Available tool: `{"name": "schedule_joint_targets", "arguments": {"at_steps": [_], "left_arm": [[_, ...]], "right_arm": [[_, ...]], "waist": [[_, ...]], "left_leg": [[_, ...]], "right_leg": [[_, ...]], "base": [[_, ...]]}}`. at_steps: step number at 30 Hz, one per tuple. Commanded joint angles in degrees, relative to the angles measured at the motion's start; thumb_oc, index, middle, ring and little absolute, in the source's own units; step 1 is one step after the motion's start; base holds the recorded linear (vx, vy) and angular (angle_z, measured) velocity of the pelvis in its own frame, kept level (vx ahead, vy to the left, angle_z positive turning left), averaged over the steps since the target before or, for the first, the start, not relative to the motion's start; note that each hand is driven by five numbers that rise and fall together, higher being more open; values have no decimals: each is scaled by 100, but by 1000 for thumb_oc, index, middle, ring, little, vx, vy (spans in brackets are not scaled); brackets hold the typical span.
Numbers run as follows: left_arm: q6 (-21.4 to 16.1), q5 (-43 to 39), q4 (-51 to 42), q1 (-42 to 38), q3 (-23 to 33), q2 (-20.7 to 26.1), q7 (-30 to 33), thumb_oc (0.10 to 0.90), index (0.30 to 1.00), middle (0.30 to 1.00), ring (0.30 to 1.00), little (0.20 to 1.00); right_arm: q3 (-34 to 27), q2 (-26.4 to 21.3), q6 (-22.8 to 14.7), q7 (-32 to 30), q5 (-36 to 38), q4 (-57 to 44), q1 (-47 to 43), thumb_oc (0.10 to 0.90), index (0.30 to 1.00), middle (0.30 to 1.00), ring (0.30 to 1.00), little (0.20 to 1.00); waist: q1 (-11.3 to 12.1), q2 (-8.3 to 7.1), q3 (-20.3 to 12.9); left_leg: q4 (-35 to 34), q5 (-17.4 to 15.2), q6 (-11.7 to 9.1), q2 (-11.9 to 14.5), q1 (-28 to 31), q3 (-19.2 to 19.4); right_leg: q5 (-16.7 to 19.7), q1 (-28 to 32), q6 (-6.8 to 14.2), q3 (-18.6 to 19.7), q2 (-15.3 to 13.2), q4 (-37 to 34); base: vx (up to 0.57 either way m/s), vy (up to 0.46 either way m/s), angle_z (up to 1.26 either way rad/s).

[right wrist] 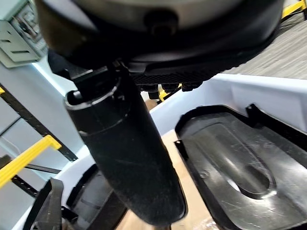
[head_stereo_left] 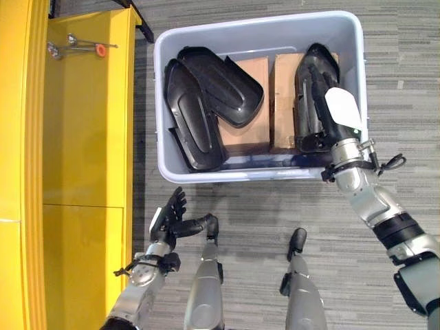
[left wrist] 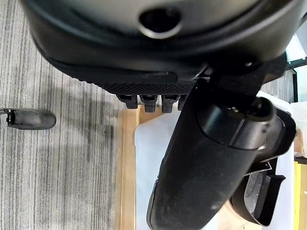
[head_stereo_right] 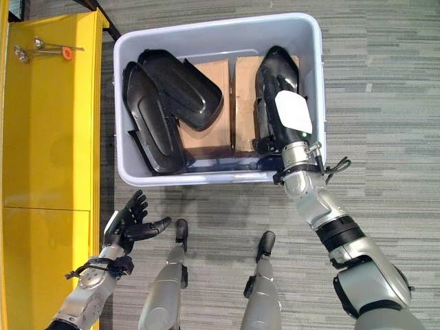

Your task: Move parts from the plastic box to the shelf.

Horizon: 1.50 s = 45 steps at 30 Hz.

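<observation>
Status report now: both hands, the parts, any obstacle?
Right hand open over right part in plastic box. Left hand open, outside box. Other parts inside. Nothing blocking.

Bright, even overhead light; soft shadows; wrist views blurred on the close hand (left wrist: 201,158)

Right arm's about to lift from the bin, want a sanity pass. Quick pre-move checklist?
1. Right hand over the right-side black part in the plastic box: ok.
2. Fingers closed on that part: no.
3. Left hand open, outside the box: ok.
4. Two other black parts apart from the target: ok.
5. Yellow shelf surface free; small tools at far end: ok.
</observation>
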Motion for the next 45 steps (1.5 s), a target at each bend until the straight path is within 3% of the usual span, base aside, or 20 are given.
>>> {"name": "schedule_joint_targets", "arguments": {"at_steps": [1,20,34,45], "left_arm": [[-476,178,-410,-66,-40,120,133,900,1000,1000,1000,1000],[-530,216,-391,-124,-19,54,307,900,1000,1000,1000,1000],[-595,303,-376,-107,36,114,300,900,1000,1000,1000,1000],[-630,287,-345,-194,3,141,304,900,1000,1000,1000,1000]], "right_arm": [[-16,-166,-226,-541,-263,-119,-737,900,1000,1000,1000,1000],[-141,192,-174,-580,-282,10,35,900,1000,1000,1000,1000],[158,-619,97,-605,-1256,429,-169,900,1000,1000,1000,1000],[655,-1054,183,-510,-1474,941,-705,900,1000,1000,1000,1000]], "waist": [[3,-168,-89],[-57,-223,-14],[-90,-201,80],[-96,-142,161]], "left_leg": [[18,153,-156,225,184,6],[37,118,-125,181,148,21],[39,161,-143,179,38,15],[56,210,-169,204,-58,41]], "right_leg": [[-276,-473,133,-129,-410,927],[-265,-519,144,-118,-431,922],[-272,-689,131,-83,-427,990],[-264,-915,128,0,-421,1073]], "base": [[0,0,0],[0,0,0],[0,0,0],[0,0,0]]}}
